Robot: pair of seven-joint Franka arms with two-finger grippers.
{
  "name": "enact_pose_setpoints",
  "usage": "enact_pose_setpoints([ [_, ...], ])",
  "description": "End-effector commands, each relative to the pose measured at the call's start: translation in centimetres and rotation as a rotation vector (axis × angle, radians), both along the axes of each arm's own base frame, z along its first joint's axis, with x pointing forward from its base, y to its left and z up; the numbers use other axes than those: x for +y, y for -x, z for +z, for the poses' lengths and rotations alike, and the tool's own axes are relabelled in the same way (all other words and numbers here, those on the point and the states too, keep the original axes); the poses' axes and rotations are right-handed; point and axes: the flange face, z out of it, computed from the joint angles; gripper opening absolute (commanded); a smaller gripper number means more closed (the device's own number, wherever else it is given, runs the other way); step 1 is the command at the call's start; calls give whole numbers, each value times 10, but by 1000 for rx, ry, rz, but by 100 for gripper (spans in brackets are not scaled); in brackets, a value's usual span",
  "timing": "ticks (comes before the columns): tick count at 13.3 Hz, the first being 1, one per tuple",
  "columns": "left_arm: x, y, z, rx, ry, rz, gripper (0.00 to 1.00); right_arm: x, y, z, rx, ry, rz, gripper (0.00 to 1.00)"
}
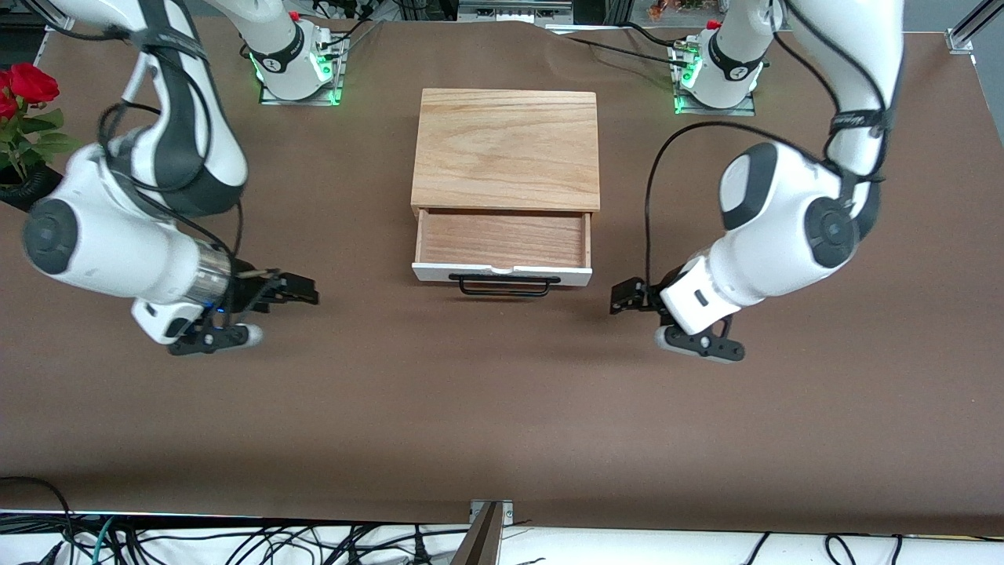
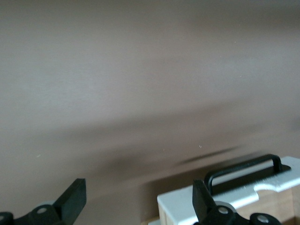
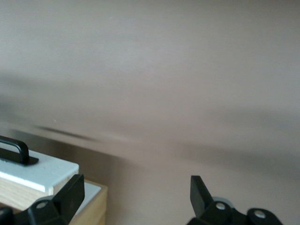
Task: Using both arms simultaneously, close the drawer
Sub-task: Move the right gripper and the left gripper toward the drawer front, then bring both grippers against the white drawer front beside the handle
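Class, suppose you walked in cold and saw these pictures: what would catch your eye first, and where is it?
First, the oak-grain box at mid-table, its drawer pulled out toward the front camera, showing its white front and black bar handle. Next, the two white arms flanking it: the left gripper and right gripper both sit open, well above the table beside the drawer front, neither touching it. A red rose stands at the right arm's end of the table.
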Motion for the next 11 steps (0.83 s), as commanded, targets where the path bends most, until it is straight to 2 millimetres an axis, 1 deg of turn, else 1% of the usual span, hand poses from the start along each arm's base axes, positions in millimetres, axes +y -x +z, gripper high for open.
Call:
enact_pose_setpoints([
  [1,-24,-3,-14,5,30,-13,100,50,-2,-21,-32,-19,38,100],
  [2,-24,-5,-17,-4,58,15,100,66,1,-30,-32,-17,56,100],
  [3,-24,-3,-29,25,76,36,100,79,5,-36,-34,-17,71,100],
  [4,-24,0,-45,55,74,40,100,90,7,-40,-38,-18,83,100],
  [5,-27,7,-61,99,88,53,100,101,11,-43,-36,-23,95,100],
  [6,-37,18,-68,136,109,69,100,115,16,-48,-19,-51,99,100],
  [7,-42,21,-66,154,109,100,100,123,19,-51,-2,-87,87,100],
  [8,-48,25,-67,178,109,129,100,126,20,-50,7,-113,75,100],
  [10,-54,33,-76,215,101,151,100,131,22,-52,15,-126,76,100],
  [11,-58,42,-79,235,99,150,100,140,26,-56,24,-130,90,100],
])
